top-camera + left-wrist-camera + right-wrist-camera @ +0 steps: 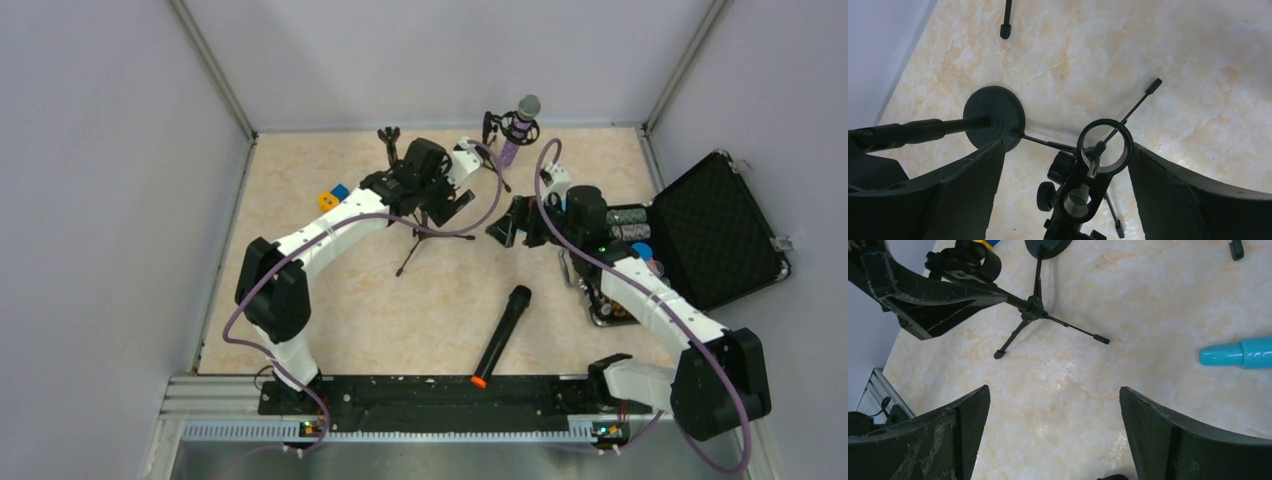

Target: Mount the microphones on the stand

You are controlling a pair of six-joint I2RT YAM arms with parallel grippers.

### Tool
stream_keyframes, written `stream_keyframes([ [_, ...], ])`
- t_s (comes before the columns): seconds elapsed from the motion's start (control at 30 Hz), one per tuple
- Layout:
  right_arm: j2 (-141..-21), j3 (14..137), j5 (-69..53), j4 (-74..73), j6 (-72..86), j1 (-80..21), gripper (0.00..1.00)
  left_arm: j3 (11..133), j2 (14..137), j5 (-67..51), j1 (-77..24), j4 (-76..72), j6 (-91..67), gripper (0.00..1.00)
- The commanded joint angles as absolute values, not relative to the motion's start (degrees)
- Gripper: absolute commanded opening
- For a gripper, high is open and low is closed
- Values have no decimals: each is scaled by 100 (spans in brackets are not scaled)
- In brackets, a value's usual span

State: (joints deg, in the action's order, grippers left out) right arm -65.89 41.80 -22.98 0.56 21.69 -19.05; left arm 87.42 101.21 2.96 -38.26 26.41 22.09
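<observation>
On the desk (380, 310), an open case (715, 235) lay beside the right tool (1055, 390), its fingers apart. The left tool (1065, 150), fingers also apart, straddled the stand (425, 235) and its ring clip (1105, 145). The black mic (503, 335) lay on the near side of both tools. The purple mic (518, 125) stood clipped beyond them, and the blue mic (1238, 352) lay near the right tool.

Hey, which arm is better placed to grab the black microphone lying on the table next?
Right. The right arm has its jaws open and empty above bare table, nearest the black microphone. On the left arm the jaws straddle the empty clip ring on the tripod stand, so it looks busy there.
</observation>
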Motion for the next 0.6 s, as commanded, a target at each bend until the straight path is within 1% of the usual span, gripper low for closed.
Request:
stream_keyframes([
  [0.0, -6816, 4770, -2044, -420, 2117, -1905, 99, 8914, 9757, 441, -3815, 2045, 1931, 99],
  [0.2, -7313, 5351, -2096, -1158, 2262, -1891, 99, 9065, 9281, 192, -3672, 1915, 1588, 99],
  [0.33, -7353, 5173, -2020, -1097, 2394, -1892, 99, 8418, 8655, 29, -3629, 1352, 1463, 99],
  [0.47, -7130, 4615, -1896, -533, 2506, -1892, 99, 7701, 8197, -536, -3477, 1106, 1495, 99],
  [0.57, -7093, 4658, -1911, -679, 2639, -1890, 99, 7529, 8142, -1022, -3154, 1230, 1180, 99],
])
